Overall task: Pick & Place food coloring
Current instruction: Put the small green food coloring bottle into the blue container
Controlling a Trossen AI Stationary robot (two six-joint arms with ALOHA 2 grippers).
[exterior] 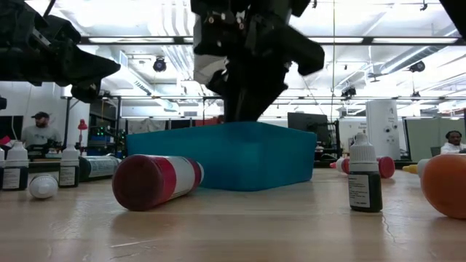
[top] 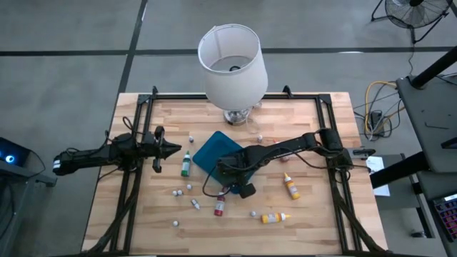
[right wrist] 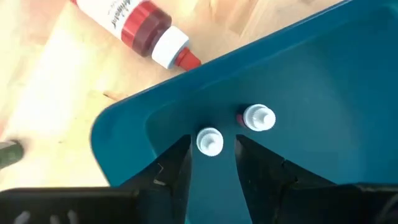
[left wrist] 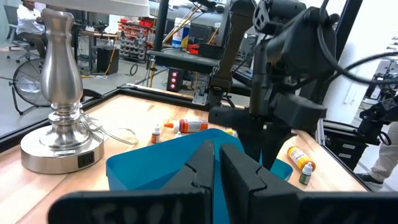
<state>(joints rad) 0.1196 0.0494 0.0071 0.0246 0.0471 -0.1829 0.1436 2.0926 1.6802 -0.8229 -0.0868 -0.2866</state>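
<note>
Only wrist-visible: two bottles (right wrist: 210,141) inside tray (right wrist: 348,93)

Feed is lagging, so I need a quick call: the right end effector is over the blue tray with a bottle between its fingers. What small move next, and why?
Probably open the right end effector a little wider and lift straight up. The white-capped bottle between its fingers already sits inside the teal tray beside another capped bottle, so it looks placed. The left end effector, shut, waits beside the green bottle.

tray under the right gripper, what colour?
Teal-blue. The tray shows best in the right wrist view, with the right gripper over its inside.
</note>
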